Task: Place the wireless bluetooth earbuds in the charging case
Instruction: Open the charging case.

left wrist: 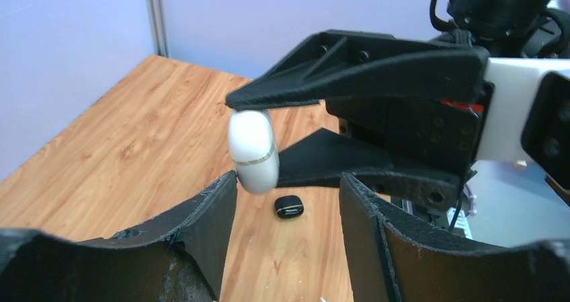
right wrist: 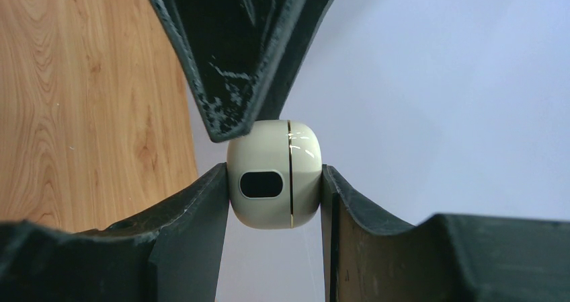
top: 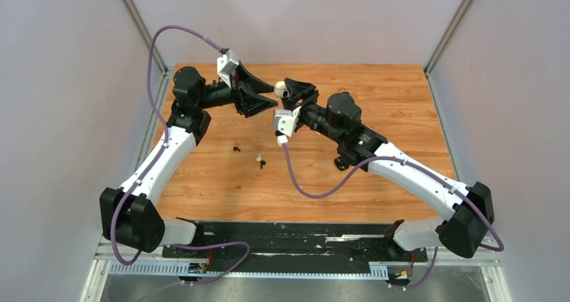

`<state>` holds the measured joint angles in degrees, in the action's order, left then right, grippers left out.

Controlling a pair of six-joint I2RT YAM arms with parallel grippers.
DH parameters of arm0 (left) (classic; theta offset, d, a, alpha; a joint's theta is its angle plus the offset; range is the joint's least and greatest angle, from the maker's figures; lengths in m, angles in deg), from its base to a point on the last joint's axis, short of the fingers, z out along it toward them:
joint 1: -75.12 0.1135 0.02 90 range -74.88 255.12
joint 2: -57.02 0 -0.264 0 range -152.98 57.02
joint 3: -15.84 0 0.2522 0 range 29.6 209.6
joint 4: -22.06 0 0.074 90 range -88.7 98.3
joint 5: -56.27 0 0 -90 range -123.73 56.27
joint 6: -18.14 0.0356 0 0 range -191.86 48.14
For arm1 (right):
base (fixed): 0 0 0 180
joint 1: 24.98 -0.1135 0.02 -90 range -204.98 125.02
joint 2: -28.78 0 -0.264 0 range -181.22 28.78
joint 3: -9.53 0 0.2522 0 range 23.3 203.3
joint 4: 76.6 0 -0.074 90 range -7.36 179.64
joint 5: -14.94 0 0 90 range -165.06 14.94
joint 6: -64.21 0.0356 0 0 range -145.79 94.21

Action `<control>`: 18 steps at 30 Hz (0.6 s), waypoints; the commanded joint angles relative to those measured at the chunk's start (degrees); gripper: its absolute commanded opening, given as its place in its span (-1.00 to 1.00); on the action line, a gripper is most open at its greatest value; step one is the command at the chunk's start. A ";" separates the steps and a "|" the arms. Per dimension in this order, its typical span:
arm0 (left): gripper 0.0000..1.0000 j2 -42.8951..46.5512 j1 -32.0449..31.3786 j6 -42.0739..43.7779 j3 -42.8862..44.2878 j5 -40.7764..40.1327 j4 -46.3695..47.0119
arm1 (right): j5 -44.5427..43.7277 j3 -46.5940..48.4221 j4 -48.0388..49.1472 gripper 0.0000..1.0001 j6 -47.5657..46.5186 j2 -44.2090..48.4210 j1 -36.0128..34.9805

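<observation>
Pale walls close in a wooden surface (top: 403, 100), and both arms reach to its far middle, elbows bent, wrists turned toward each other so the two hands meet in the air.

The right hand (right wrist: 274, 171) is clamped on the white charging case (left wrist: 253, 151), one finger on each side, holding it well above the wood. The lid looks closed, with the seam unbroken. The left hand (left wrist: 288, 179) is spread wide and holds nothing; one fingertip (right wrist: 228, 130) rests against the case's edge.

A black earbud (top: 236, 148) lies on the wood near the arms, and a white earbud (top: 258, 157) and a second black earbud (top: 263, 163) lie close together just beside it. I cannot find a fourth. A small black case (left wrist: 289, 207) sits on the wood below the hands.

The main risk, as I judge it, is the grip. The right fingers seem to press from either side of the seam, which would pin the lid shut. A push from the left finger could then lever the smooth case out and drop it.
</observation>
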<state>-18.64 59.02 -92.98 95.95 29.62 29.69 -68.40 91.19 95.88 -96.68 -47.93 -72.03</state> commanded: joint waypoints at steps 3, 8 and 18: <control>0.25 -1.62 -1.37 -6.52 -0.89 -2.24 9.87 | 2.97 -1.09 4.35 -1.00 -5.54 2.03 -1.55; 0.12 -2.58 -1.74 -7.98 -1.07 -1.62 11.28 | 3.43 -1.43 6.61 -1.00 -7.15 1.67 -1.96; -0.32 -3.85 -1.76 -11.03 -1.59 -1.19 15.75 | 0.50 -2.35 10.72 -1.00 -7.20 1.42 -2.68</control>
<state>-22.07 57.65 -101.75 94.55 27.44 40.82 -66.87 88.88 102.13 -103.28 -47.82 -74.15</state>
